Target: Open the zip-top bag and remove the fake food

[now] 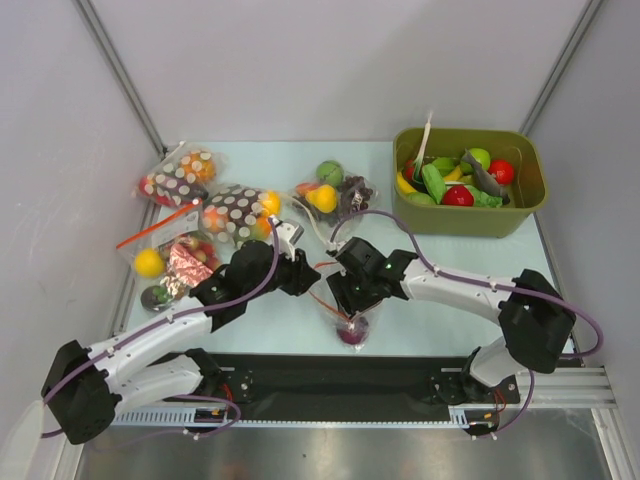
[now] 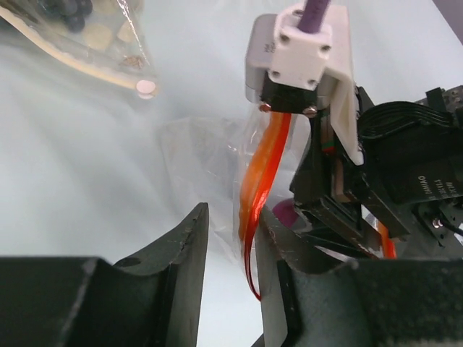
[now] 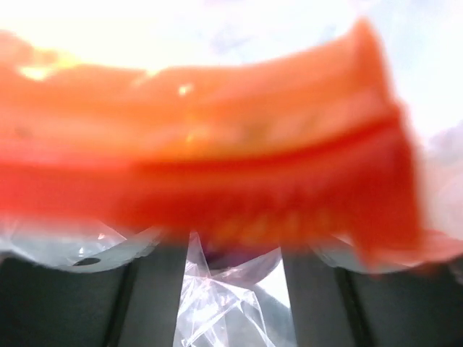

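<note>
one crinkly clear zip-top bag [image 2: 202, 155], glossy orange strip [image 2: 264, 170] curving.

The top external camera looked steeply down from above the near edge and took in the whole table [image 1: 260, 160]. Both wrist cameras faced the zip-top bag [image 2: 195, 155]. The left sat close to its red-orange strip [image 2: 262, 173], the right so near that the strip blurred. All three views shared that bag.
</note>
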`<act>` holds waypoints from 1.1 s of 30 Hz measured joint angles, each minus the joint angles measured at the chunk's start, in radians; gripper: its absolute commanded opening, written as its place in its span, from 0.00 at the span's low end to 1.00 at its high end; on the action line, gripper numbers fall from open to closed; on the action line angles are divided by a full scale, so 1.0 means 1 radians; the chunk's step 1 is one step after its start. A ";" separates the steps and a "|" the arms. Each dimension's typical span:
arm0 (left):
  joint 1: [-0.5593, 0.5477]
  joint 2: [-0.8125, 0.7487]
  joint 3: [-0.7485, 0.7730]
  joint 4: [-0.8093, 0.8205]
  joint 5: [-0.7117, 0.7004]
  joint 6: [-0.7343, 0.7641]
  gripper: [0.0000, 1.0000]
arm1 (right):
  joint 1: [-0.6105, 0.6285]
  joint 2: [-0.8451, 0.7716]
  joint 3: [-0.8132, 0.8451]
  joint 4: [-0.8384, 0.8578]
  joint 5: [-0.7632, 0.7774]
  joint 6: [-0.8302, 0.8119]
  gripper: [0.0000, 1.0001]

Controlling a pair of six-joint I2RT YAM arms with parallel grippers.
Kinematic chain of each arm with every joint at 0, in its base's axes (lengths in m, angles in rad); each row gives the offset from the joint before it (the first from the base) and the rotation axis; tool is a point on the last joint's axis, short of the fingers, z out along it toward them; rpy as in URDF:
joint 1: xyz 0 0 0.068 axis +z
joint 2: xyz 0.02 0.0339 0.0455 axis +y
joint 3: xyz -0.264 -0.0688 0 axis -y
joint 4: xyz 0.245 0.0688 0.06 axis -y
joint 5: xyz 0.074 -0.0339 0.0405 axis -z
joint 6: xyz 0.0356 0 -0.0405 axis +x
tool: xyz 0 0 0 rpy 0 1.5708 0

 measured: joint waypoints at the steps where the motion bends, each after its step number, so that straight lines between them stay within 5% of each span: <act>1: 0.000 -0.006 -0.002 0.003 -0.002 -0.002 0.38 | 0.004 -0.009 -0.002 -0.012 -0.008 0.000 0.60; 10: -0.003 -0.009 -0.002 0.011 -0.009 -0.016 0.41 | 0.085 -0.073 -0.039 -0.076 -0.028 0.053 0.75; 28: -0.005 -0.066 -0.010 0.009 -0.024 -0.016 0.53 | 0.278 -0.089 -0.152 -0.082 0.035 0.250 0.83; 33: -0.005 -0.067 -0.024 0.009 -0.023 -0.016 0.54 | 0.303 -0.111 -0.190 -0.020 0.071 0.306 0.53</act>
